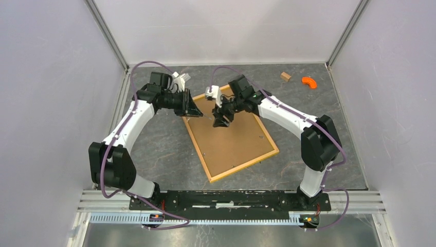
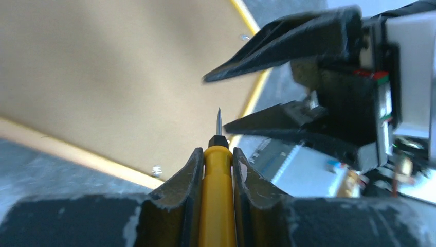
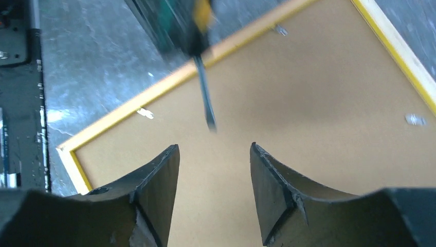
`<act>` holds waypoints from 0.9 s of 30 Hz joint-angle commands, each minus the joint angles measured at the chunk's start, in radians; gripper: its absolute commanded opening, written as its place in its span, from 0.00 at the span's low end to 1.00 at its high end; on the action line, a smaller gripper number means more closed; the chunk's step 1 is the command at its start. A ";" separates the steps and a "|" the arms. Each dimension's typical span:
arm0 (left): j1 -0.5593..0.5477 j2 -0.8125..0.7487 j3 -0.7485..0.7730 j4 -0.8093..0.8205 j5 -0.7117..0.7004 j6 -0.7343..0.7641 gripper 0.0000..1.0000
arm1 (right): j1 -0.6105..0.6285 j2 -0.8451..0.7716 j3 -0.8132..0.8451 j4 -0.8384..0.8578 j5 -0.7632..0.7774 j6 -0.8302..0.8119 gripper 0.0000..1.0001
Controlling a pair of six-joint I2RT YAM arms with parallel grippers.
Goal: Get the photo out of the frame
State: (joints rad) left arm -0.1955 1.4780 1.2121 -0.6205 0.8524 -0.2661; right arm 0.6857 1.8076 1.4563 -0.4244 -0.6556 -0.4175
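White arms carry black joints and purple cables.

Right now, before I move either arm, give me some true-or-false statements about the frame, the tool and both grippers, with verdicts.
1. The frame lies with its brown back facing up. True.
2. The left gripper is empty. False: it is shut on a yellow-handled screwdriver.
3. The right gripper is open. True.
4. The photo is out and lying beside the frame. False: no photo is in view, only the frame's back board.
5. The right gripper grips the screwdriver's tip. False: its jaws stand apart and the tip hangs ahead of them, touching neither finger.
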 commanded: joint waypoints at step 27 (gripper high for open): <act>-0.065 0.262 0.278 -0.114 -0.763 0.458 0.02 | -0.447 0.009 -0.253 -0.142 0.278 0.114 0.60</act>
State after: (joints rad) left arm -0.2451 1.7096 1.4448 -0.7807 0.1329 0.1329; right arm 0.2436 1.8816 1.2297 -0.5549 -0.3653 -0.2996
